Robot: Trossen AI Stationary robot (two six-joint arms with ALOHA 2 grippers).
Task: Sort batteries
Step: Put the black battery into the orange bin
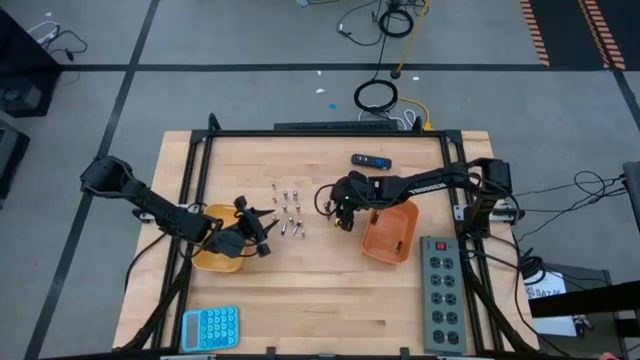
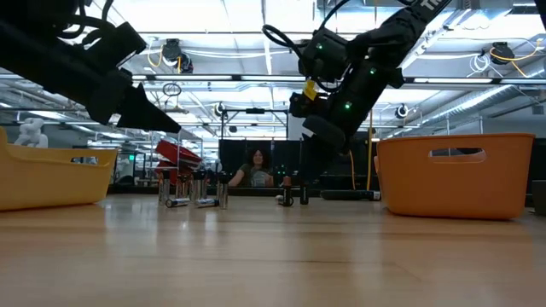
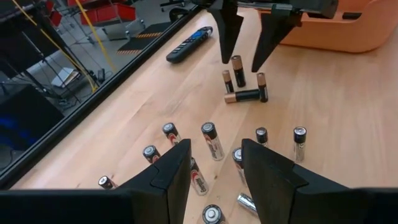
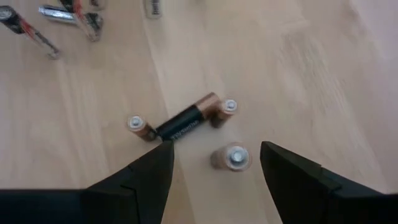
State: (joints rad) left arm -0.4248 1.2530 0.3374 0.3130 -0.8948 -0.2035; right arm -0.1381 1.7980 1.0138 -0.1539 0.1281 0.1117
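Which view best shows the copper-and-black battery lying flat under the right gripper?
Right wrist view: the copper-and-black battery lying flat fills mid-frame. Left wrist view shows it farther off. In the high and low views it cannot be picked out.

Four copper-topped batteries (image 4: 186, 123); two trays (image 1: 392, 232); one calculator (image 1: 210, 327).

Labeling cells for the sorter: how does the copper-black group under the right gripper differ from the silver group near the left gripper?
Copper-black batteries: four, tight cluster, three upright and one lying, right gripper open above them. Silver batteries: more, loosely scattered before the open left gripper, several lying. Both are small cylindrical cells on the table.
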